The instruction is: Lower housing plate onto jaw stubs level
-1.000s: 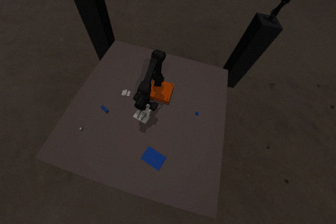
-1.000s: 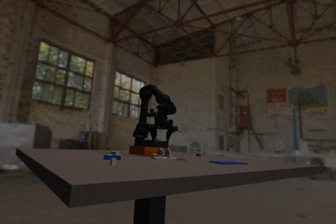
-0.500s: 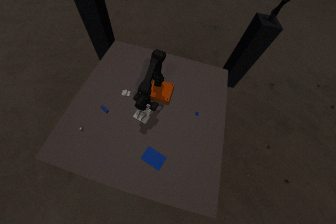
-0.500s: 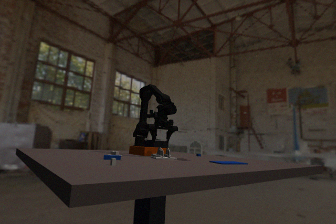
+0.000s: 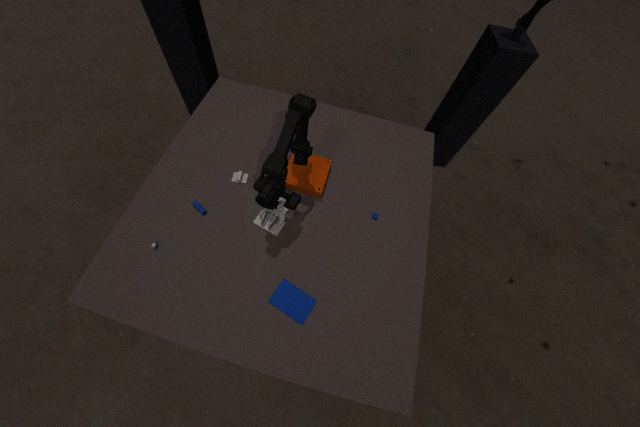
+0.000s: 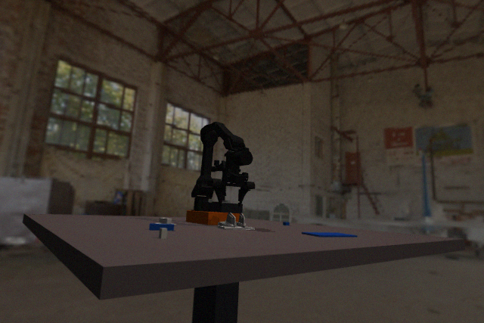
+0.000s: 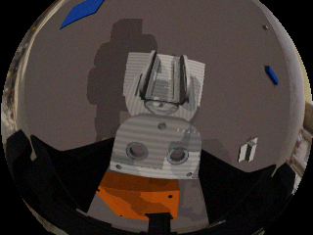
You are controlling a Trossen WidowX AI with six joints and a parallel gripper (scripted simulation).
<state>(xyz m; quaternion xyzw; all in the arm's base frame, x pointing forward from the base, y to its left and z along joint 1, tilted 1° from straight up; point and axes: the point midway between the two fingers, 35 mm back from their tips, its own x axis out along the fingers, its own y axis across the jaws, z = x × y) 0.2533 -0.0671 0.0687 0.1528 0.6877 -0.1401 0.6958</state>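
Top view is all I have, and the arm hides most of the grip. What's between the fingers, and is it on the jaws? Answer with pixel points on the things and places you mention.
Observer: Wrist view shows the housing plate (image 5: 282, 207) (image 7: 156, 164) between the gripper's (image 5: 280, 198) (image 6: 231, 200) (image 7: 157, 147) fingers, two large round holes facing the camera.
Operator: Are the jaws lying flat?
Observer: No. Exterior shows them standing up from the base (image 5: 276, 230) (image 6: 249, 228) (image 7: 132, 64), side by side.
Operator: Is the gripper down at table level?
Observer: No, exterior shows its fingertips hanging above the table (image 5: 351, 308) (image 6: 254, 245) (image 7: 54, 98). I can't confirm the plate is seated; I'd hold off releasing.
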